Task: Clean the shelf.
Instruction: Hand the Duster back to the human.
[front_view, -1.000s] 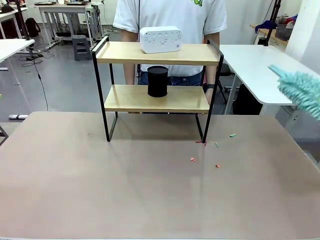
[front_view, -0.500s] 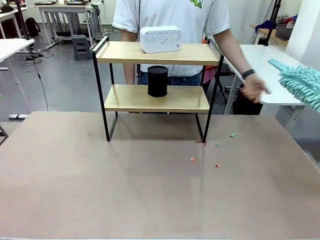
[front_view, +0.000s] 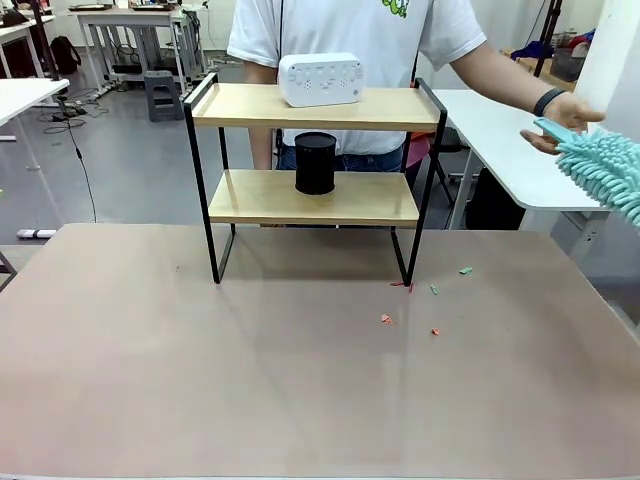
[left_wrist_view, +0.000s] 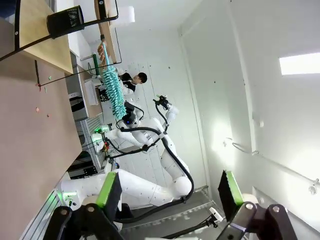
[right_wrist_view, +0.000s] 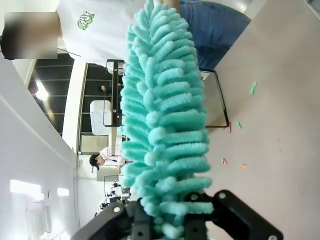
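Beige-brown table (front_view: 300, 380) fills the foreground, with white tables and an open room behind. At its far centre stands the shelf (front_view: 315, 108), a two-tier rack with black frame and two wooden boards. The upper board carries a white box-shaped device (front_view: 320, 79); the lower board carries a black cylinder (front_view: 315, 163). Small coloured scraps (front_view: 432, 290) lie on the table near the shelf's right front leg. A person behind the shelf extends a hand (front_view: 565, 122) to the right, touching the handle of a teal chenille duster (front_view: 605, 172). The right gripper (right_wrist_view: 170, 220) is clamped on the far end of the duster's fluffy head. The left gripper (left_wrist_view: 167, 192) has its fingers spread apart, holding nothing.
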